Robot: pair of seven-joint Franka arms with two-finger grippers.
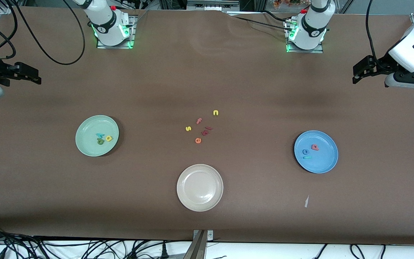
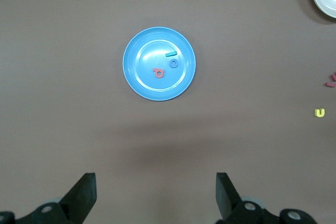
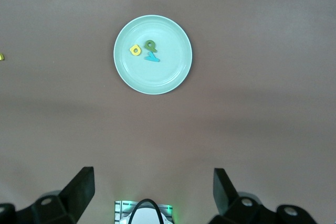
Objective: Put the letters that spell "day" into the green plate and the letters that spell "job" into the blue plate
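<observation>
The green plate (image 1: pixel 88 131) lies toward the right arm's end and holds the yellow letter (image 1: pixel 109 138), the dark green one (image 1: pixel 100 141) and the teal "y" (image 1: pixel 100 135). In the blue plate (image 1: pixel 325 160), toward the left arm's end, lie the salmon-red letter (image 1: pixel 314 146), the blue "o" (image 1: pixel 305 152) and the teal "j" (image 1: pixel 307 157). My left gripper (image 1: pixel 358 73) hangs open and empty over bare table at its own end, with the blue plate (image 2: pixel 142 80) in its wrist view. My right gripper (image 1: pixel 31 75) is likewise open and empty, with the green plate (image 3: pixel 170 72) in its wrist view.
A beige-white plate (image 1: pixel 199 187) sits near the front edge at mid-table. Loose letters lie in the middle: yellow "n" (image 1: pixel 215 113), pink "f" (image 1: pixel 199 121), yellow "s" (image 1: pixel 188 128), orange "e" (image 1: pixel 198 140), two dark red pieces (image 1: pixel 206 131). A white scrap (image 1: pixel 306 201) lies nearer the front camera than the blue plate.
</observation>
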